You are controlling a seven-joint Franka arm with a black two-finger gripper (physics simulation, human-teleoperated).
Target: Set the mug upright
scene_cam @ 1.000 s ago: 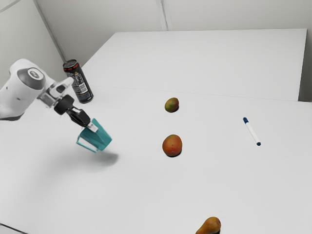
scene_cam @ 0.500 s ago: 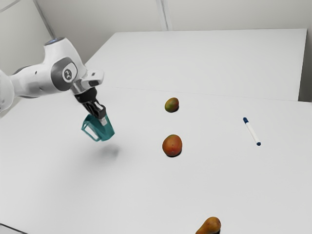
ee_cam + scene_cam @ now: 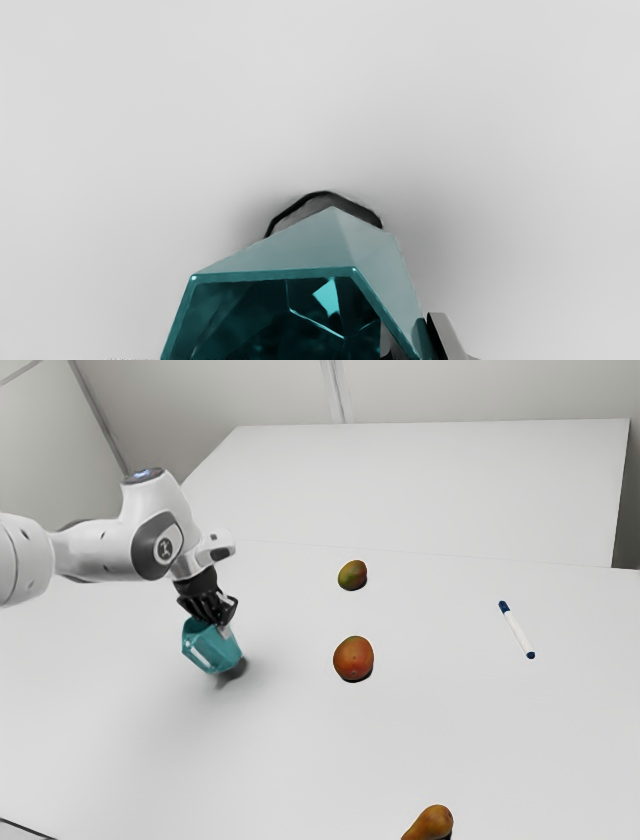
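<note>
no readable text, small illegible emblem (image 3: 164, 550) on the robot arm (image 3: 98, 550)

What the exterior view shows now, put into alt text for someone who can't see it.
A robot gripper holds a tilted teal mug by its rim at a white table. Toward the exterior view's right lie a greenish fruit, a reddish fruit, a pear and a marker.

A white Franka arm (image 3: 100, 548) features rounded casings, a gray joint cover (image 3: 150, 556) with a round emblem (image 3: 164, 550), and black, pale-tipped fingers (image 3: 226, 606).
</note>
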